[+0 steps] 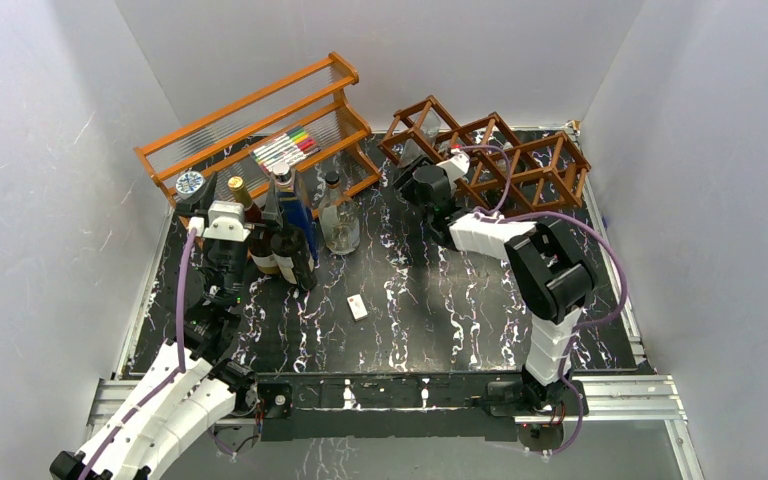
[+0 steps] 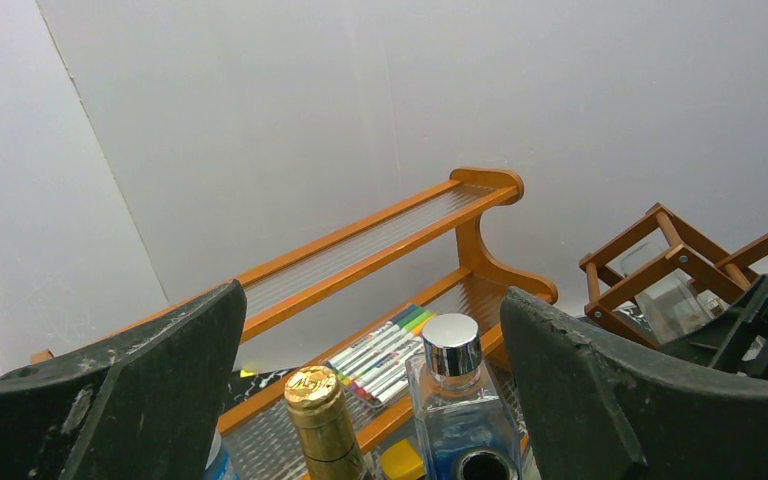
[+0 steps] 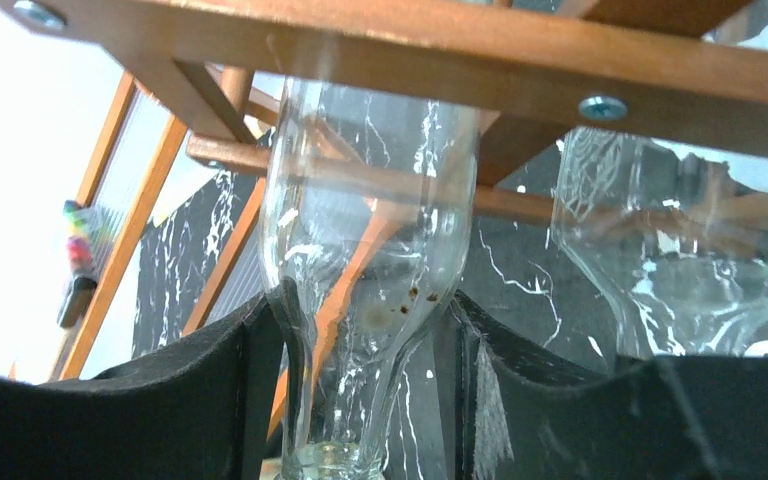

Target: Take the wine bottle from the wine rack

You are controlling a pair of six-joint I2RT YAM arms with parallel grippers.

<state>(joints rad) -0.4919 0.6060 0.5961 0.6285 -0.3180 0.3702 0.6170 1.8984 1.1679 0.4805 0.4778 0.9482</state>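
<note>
R pincer [image 3: 365, 335] grips wine bottle [image 3: 370, 210] in wine rack [image 3: 460, 50] — L pincer [image 2: 372, 335] wide

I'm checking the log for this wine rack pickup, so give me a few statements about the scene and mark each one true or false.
1. The right gripper has a finger on each side of a clear wine bottle resting in the wine rack. True.
2. The left gripper is clamped on the gold-capped bottle. False: its fingers stand wide apart, holding nothing.
3. The coloured markers lie on the wine rack. False: they lie on the orange shelf.
4. A second clear bottle rests beside the first. True.
</note>
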